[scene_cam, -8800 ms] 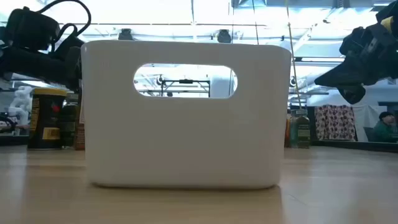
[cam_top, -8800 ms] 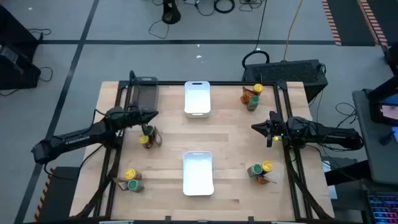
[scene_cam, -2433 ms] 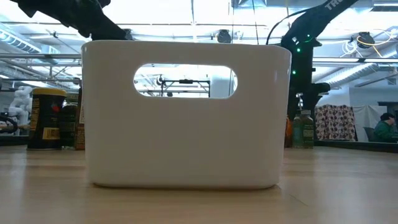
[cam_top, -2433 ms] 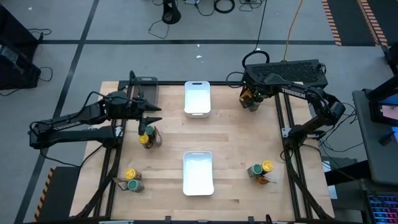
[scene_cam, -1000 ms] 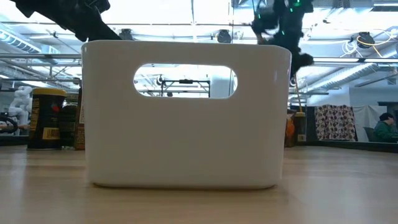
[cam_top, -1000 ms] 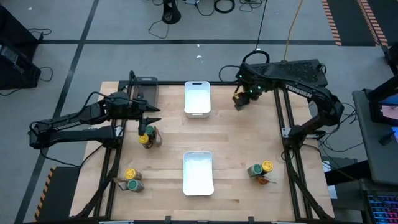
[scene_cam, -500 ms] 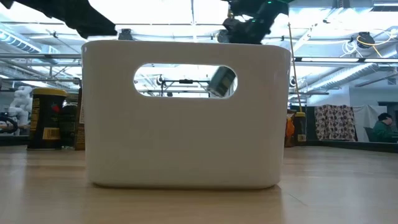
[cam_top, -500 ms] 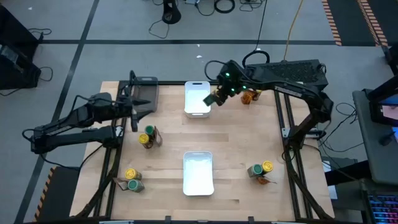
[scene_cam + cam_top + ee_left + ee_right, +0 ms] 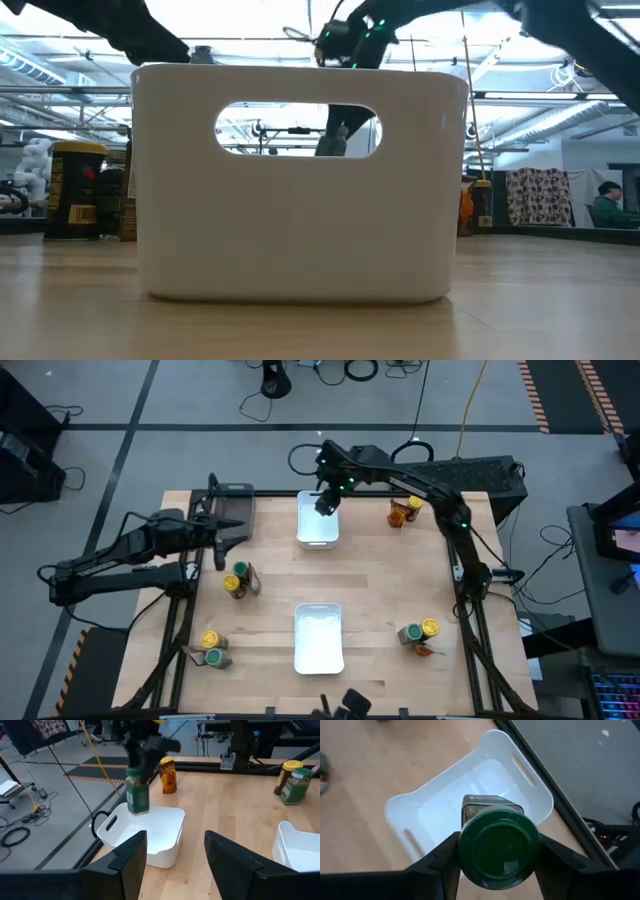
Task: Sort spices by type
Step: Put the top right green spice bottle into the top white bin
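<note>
Three green-lidded jars, four yellow-lidded jars and two white bins were in sight on the wooden table (image 9: 380, 575). The right gripper (image 9: 324, 500) clamped a fourth green-lidded jar (image 9: 499, 845) above the far bin (image 9: 317, 532). The left gripper (image 9: 222, 530) hung open, empty, near the dark tray (image 9: 232, 508).

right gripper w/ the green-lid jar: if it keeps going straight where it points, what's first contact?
Most likely the inside floor of the far white bin. The right gripper points down, and its green-lidded jar hangs over the bin's opening with nothing showing between. How high it hangs is unclear.
</note>
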`<act>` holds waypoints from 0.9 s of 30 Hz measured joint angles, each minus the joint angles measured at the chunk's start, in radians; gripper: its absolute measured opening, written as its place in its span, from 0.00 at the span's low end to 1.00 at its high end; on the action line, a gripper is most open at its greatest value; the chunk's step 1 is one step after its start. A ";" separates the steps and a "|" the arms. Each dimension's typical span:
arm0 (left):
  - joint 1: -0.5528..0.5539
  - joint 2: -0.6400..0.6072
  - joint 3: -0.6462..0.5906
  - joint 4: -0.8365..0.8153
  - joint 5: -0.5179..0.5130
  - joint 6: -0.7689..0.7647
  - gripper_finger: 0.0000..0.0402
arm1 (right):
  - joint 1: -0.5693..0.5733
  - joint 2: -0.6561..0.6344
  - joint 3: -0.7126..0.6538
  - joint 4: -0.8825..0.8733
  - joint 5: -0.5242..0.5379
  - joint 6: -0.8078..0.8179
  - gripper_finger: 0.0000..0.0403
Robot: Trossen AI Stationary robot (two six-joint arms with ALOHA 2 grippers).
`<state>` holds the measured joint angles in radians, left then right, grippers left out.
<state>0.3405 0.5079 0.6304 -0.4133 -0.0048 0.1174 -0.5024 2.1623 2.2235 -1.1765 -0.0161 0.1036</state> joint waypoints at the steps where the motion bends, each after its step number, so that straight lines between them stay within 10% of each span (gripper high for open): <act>1: 0.000 0.003 0.000 0.000 0.000 0.000 0.50 | -0.003 0.019 0.012 0.001 -0.006 -0.010 0.45; 27: 0.000 0.016 0.000 0.000 0.000 0.001 0.50 | -0.036 0.128 0.016 0.077 0.045 -0.313 0.46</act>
<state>0.3401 0.5236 0.6304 -0.4133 -0.0048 0.1180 -0.5388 2.2907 2.2395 -1.0992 0.0288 -0.2096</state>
